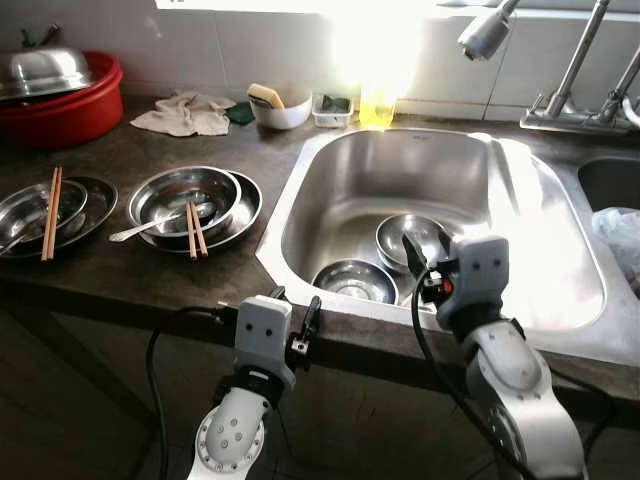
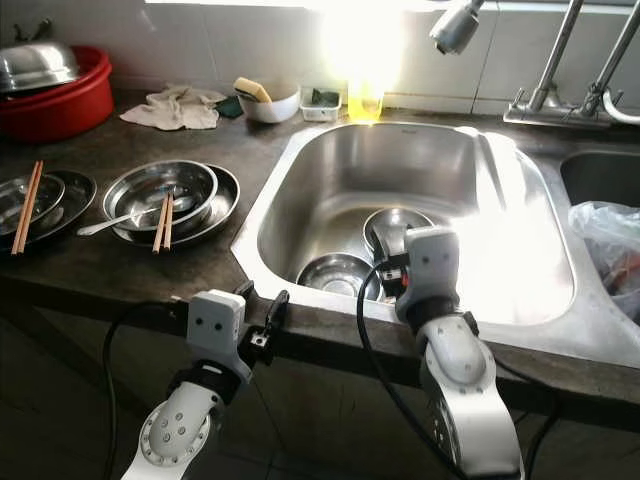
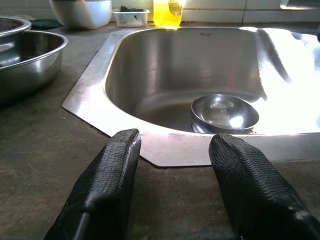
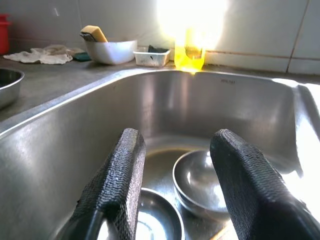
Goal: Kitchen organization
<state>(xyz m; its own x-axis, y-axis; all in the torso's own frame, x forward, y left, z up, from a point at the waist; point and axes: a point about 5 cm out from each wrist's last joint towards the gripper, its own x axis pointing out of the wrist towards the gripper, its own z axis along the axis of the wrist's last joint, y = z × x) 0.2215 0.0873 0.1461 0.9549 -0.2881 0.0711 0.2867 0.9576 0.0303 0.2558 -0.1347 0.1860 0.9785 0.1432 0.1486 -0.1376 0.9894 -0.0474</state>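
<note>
Near bowl (image 4: 150,220) (half behind right gripper (image 4: 172,192))

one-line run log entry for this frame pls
left gripper: open, at counter edge | right gripper: open, empty, over sink | steel bowls in basin: untouched

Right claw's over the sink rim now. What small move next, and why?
Probably lower the right claw toward the near bowl. Its fingers are open and empty above the two steel bowls lying in the sink, and that bowl sits closest beneath them.
</note>
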